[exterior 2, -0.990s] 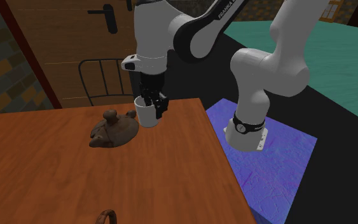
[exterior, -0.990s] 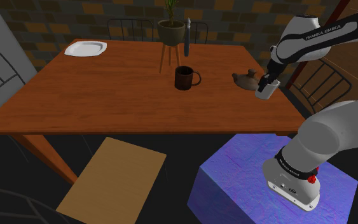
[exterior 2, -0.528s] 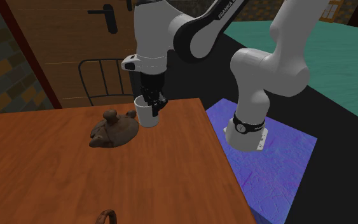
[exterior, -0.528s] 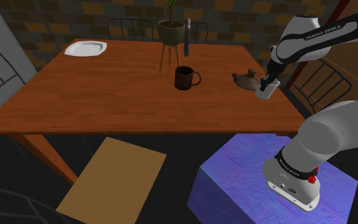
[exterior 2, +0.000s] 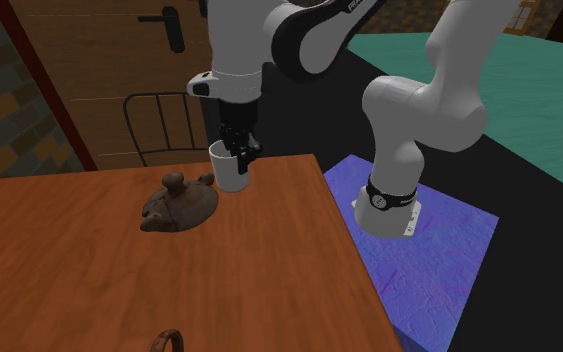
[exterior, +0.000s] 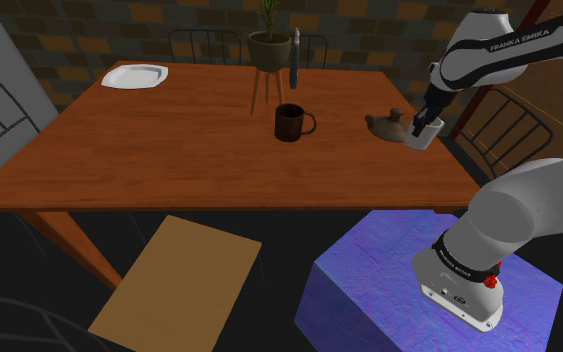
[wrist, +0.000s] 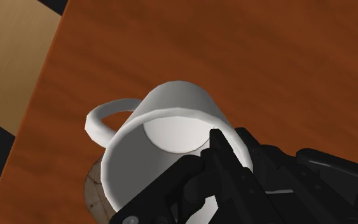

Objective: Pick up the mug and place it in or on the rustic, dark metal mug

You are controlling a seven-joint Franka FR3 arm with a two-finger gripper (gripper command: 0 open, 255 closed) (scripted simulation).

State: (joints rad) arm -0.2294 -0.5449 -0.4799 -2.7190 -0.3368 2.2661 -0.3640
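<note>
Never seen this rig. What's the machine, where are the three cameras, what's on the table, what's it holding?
It is a simulated white robot arm on a blue box beside a wooden table. One picture looks down from beside the box, one faces the arm across the table's corner, one comes from a camera on the hand. The black claw is shut on the rim of a white mug. On the table stand a dark mug, a brown teapot, a white plate and a potted plant.
</note>
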